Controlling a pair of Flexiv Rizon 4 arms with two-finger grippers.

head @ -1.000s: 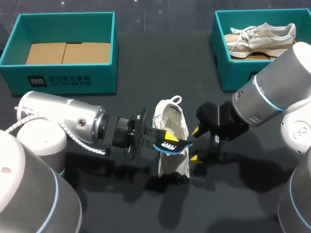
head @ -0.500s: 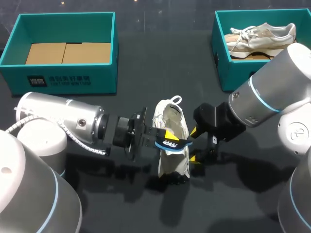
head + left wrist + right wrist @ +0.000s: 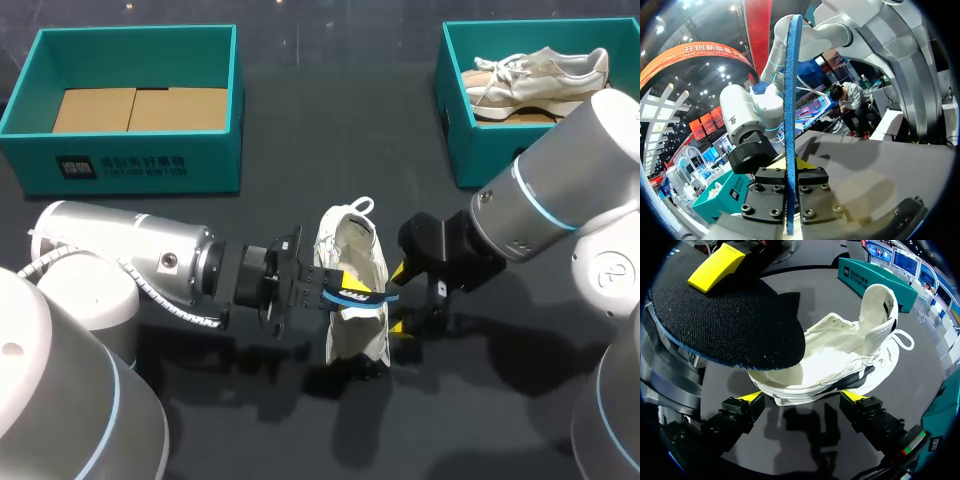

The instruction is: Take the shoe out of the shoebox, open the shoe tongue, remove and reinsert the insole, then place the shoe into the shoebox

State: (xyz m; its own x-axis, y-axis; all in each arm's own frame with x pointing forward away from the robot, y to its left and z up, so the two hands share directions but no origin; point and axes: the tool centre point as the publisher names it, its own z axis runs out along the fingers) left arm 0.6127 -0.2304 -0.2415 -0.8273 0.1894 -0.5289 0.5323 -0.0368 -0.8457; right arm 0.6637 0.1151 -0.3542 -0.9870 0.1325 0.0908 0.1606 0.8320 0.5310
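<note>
**Dark bench [image 3: 300,200]: insole [image 3: 358,296] clamped over shoe [image 3: 352,245]**

Left pincer [image 3: 791,175] is clenched on the blue insole's edge, holding it above the white shoe's opening at mid-bench. Right pincer [image 3: 802,397] is spread wide, just beside the shoe's side.

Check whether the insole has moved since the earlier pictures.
Yes. The insole, held by the left gripper, has rolled from showing its printed face to nearly edge-on, staying over the white shoe.
</note>
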